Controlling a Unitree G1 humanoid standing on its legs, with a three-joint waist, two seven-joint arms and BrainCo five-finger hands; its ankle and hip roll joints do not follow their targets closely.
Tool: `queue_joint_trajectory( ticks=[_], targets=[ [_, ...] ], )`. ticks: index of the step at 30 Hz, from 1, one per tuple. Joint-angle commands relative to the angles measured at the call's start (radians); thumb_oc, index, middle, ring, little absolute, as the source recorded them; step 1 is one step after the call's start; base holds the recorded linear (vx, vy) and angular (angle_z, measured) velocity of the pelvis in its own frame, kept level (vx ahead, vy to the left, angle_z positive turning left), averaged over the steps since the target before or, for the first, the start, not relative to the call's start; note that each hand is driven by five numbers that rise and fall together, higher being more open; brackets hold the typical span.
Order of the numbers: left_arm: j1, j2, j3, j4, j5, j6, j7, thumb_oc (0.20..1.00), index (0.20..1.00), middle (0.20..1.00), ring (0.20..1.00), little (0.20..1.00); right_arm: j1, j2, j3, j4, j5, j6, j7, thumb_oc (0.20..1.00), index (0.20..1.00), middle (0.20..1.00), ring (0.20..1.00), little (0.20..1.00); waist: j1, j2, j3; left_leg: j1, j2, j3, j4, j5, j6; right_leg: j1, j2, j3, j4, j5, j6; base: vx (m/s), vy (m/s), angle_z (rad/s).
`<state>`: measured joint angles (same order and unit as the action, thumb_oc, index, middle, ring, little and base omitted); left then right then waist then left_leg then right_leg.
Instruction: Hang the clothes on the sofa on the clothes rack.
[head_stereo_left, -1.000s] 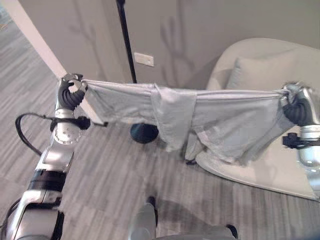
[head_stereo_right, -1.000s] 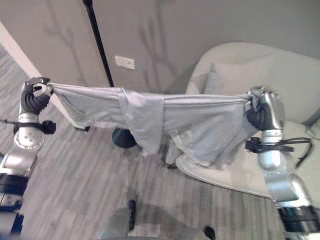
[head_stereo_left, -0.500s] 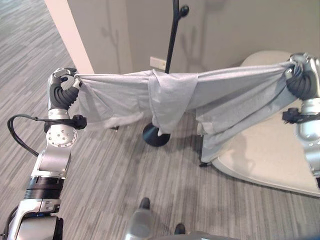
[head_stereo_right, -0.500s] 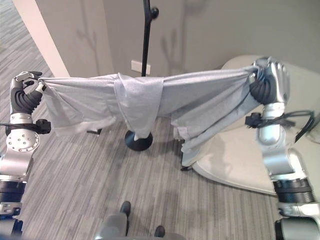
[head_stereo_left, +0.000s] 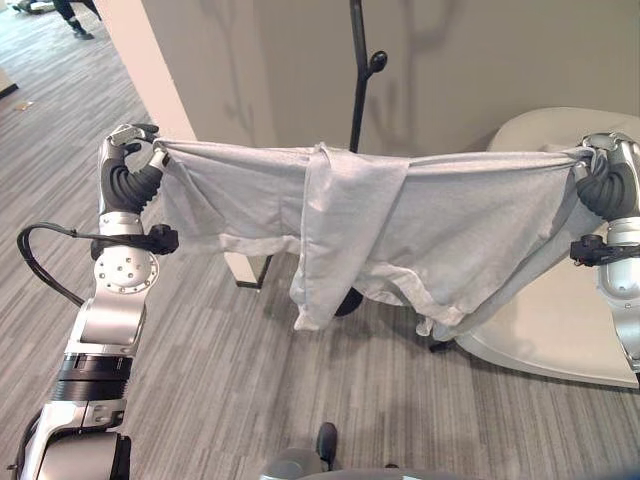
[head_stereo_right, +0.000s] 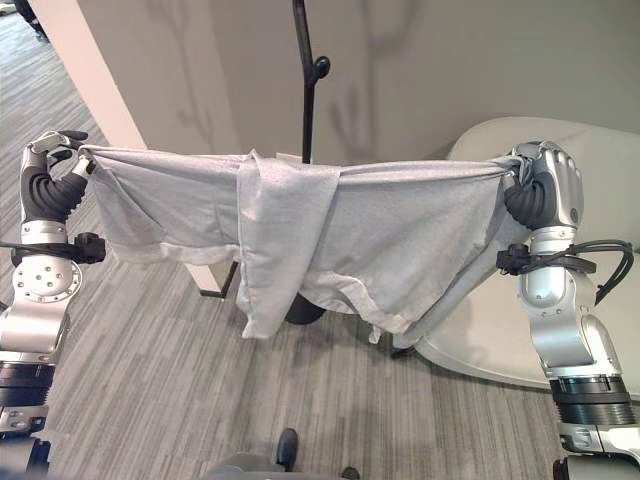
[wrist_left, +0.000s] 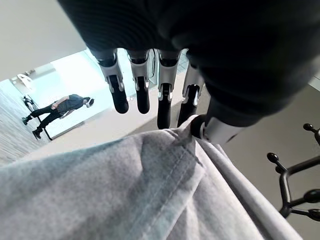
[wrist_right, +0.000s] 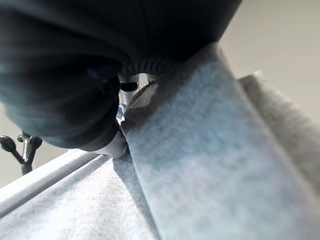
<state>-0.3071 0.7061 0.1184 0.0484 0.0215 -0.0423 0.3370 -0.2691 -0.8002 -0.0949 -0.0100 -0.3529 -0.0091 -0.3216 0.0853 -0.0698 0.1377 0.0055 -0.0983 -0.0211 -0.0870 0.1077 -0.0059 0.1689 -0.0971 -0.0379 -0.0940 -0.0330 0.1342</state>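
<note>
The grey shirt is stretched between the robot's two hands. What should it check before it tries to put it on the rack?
1. Left hand pinches its end of the grey shirt: ok.
2. Right hand is curled round the other end: ok.
3. Shirt is lifted clear of the floor: ok.
4. Clothes rack stands right behind the shirt: ok.
5. Shirt hangs flat: not ok, a fold droops in the middle.
6. Shirt is high enough to reach a hook: cannot tell.
</note>
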Motion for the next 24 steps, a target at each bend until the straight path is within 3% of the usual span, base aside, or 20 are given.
queue_joint_trajectory(
  ticks=[1, 6, 10, 12, 15, 17, 19, 20, 21, 22, 23, 24],
  targets=[
    [0.029, 0.014, 0.031, 0.023, 0.029, -0.026, 0.02, 0.2, 0.2, 0.2, 0.2, 0.2, -0.027, -0.043, -0.055, 0.021, -0.003, -0.001, -0.036, 0.2, 0.2, 0.2, 0.2, 0.2, 0.001, -0.008, -0.118, 0.013, 0.025, 0.003, 0.0, -0.107, 0.0, -0.071, 0.082, -0.052, 0.007, 0.033, -0.01, 0.06, -0.009, -0.04],
    [0.043, 0.03, 0.034, 0.019, 0.03, -0.027, 0.013, 0.2, 0.2, 0.2, 0.2, 0.2, -0.063, -0.05, -0.028, 0.023, 0.009, -0.01, -0.032, 0.2, 0.2, 0.2, 0.2, 0.2, 0.016, -0.009, -0.109, 0.016, 0.029, 0.008, 0.0, -0.12, 0.012, -0.082, 0.069, -0.045, 0.016, 0.042, 0.005, 0.05, 0.012, -0.1],
    [0.047, 0.044, 0.039, 0.015, 0.025, -0.025, 0.006, 0.2, 0.2, 0.2, 0.2, 0.2, -0.084, -0.054, -0.014, 0.024, 0.007, -0.009, -0.025, 0.2, 0.2, 0.2, 0.2, 0.2, 0.029, -0.006, -0.092, 0.015, 0.037, 0.011, 0.0, -0.122, 0.026, -0.12, 0.055, -0.038, 0.117, 0.019, 0.013, 0.03, 0.041, -0.21],
    [0.04, 0.051, 0.038, 0.014, 0.027, -0.021, 0.001, 0.2, 0.2, 0.2, 0.2, 0.2, -0.087, -0.055, -0.013, 0.027, 0.003, -0.005, -0.02, 0.2, 0.2, 0.2, 0.2, 0.2, 0.031, -0.006, -0.082, 0.026, 0.036, 0.004, 0.0, -0.129, 0.037, -0.151, 0.049, -0.036, 0.216, 0.0, 0.027, 0.06, 0.068, -0.17],
    [0.019, 0.064, 0.02, 0.014, 0.028, -0.014, 0.0, 0.2, 0.2, 0.2, 0.2, 0.2, -0.097, -0.052, -0.014, 0.021, 0.002, 0.001, -0.02, 0.2, 0.2, 0.2, 0.2, 0.2, 0.009, 0.005, -0.047, 0.049, 0.045, -0.02, 0.001, -0.129, 0.054, -0.22, 0.046, -0.01, 0.408, 0.052, 0.044, 0.04, 0.072, -0.14],
    [-0.022, 0.074, 0.002, 0.025, 0.025, -0.01, 0.003, 0.2, 0.2, 0.2, 0.2, 0.2, -0.115, -0.051, -0.011, 0.029, 0.009, 0.0, -0.032, 0.2, 0.2, 0.2, 0.2, 0.2, 0.004, 0.012, -0.036, 0.053, 0.055, -0.041, 0.002, -0.13, 0.053, -0.262, 0.037, 0.015, 0.476, 0.045, 0.042, 0.07, -0.01, 0.05],
    [-0.041, 0.086, -0.003, 0.031, 0.023, -0.01, 0.005, 0.2, 0.2, 0.2, 0.2, 0.2, -0.127, -0.052, -0.011, 0.034, 0.014, 0.0, -0.039, 0.2, 0.2, 0.2, 0.2, 0.2, 0.008, 0.013, -0.042, 0.06, 0.069, -0.049, 0.0, -0.141, 0.043, -0.275, -0.007, 0.013, 0.421, 0.038, 0.034, 0.2, -0.116, 0.24],
    [-0.064, 0.099, -0.013, 0.036, 0.017, -0.015, 0.009, 0.2, 0.2, 0.2, 0.2, 0.2, -0.147, -0.066, -0.011, 0.038, 0.022, 0.0, -0.044, 0.2, 0.2, 0.2, 0.2, 0.2, 0.002, 0.016, -0.043, 0.07, 0.086, -0.069, 0.0, -0.157, 0.029, -0.297, -0.043, 0.02, 0.305, 0.045, 0.03, 0.27, -0.156, 0.13],
    [-0.072, 0.104, -0.018, 0.04, 0.014, -0.02, 0.011, 0.2, 0.2, 0.2, 0.2, 0.2, -0.155, -0.074, -0.01, 0.043, 0.027, 0.001, -0.044, 0.2, 0.2, 0.2, 0.2, 0.2, -0.003, 0.014, -0.043, 0.073, 0.086, -0.079, 0.0, -0.166, 0.026, -0.293, -0.051, 0.029, 0.228, 0.069, 0.034, 0.3, -0.198, 0.16],
    [-0.095, 0.105, -0.033, 0.052, 0.01, -0.027, 0.02, 0.2, 0.2, 0.2, 0.2, 0.2, -0.166, -0.093, -0.009, 0.05, 0.037, -0.001, -0.052, 0.2, 0.2, 0.2, 0.2, 0.2, -0.023, 0.011, -0.024, 0.087, 0.086, -0.112, 0.0, -0.178, 0.017, -0.356, -0.048, 0.086, 0.109, 0.145, 0.054, 0.19, -0.102, 0.3],
    [-0.096, 0.105, -0.034, 0.053, 0.01, -0.027, 0.02, 0.2, 0.2, 0.2, 0.2, 0.2, -0.166, -0.093, -0.009, 0.051, 0.037, -0.001, -0.052, 0.2, 0.2, 0.2, 0.2, 0.2, -0.022, 0.013, -0.027, 0.09, 0.088, -0.113, 0.0, -0.186, 0.019, -0.351, -0.046, 0.085, 0.104, 0.139, 0.056, 0.25, -0.155, 0.55],
    [-0.113, 0.103, -0.044, 0.053, 0.019, -0.028, 0.029, 0.2, 0.2, 0.2, 0.2, 0.2, -0.151, -0.117, -0.019, 0.055, 0.032, -0.001, -0.058, 0.2, 0.2, 0.2, 0.2, 0.2, -0.047, 0.002, -0.009, 0.108, 0.084, -0.142, 0.0, -0.194, 0.006, -0.4, -0.033, 0.147, 0.057, 0.201, 0.084, 0.2, -0.11, 0.73]
  ],
)
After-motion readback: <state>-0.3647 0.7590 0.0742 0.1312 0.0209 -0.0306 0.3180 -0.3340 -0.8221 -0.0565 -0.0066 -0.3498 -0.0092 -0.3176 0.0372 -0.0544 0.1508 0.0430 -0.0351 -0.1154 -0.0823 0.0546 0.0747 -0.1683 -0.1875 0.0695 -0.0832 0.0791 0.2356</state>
